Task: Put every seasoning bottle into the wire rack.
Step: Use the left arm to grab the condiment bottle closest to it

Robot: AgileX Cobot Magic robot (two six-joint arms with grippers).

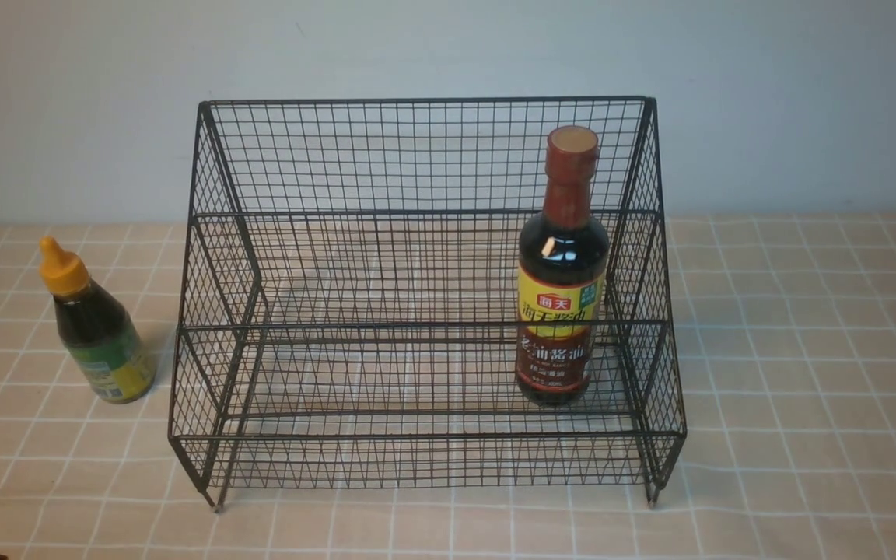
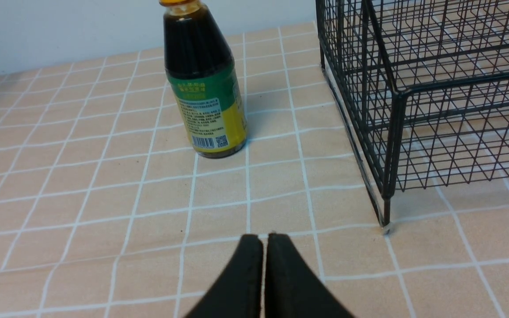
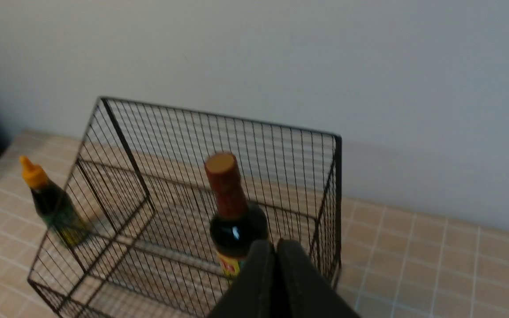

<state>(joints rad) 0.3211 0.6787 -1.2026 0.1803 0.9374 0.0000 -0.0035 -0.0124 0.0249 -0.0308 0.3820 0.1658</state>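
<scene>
The front view is evenly but softly lit, with a small glint on the tall bottle [image 1: 561,264], while the right wrist view is dim and the gripper fingertips [image 3: 259,278] look blurred.

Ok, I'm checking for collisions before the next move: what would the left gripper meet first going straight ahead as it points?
Probably the tablecloth: the shut left gripper seems aimed at it, short of the squat bottle, though depth is unclear.

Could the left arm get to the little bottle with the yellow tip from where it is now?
Probably yes. The small bottle stands outside the rack, and nothing shows between it and the left jaws. They are shut, though, so they would likely need to open first.
</scene>
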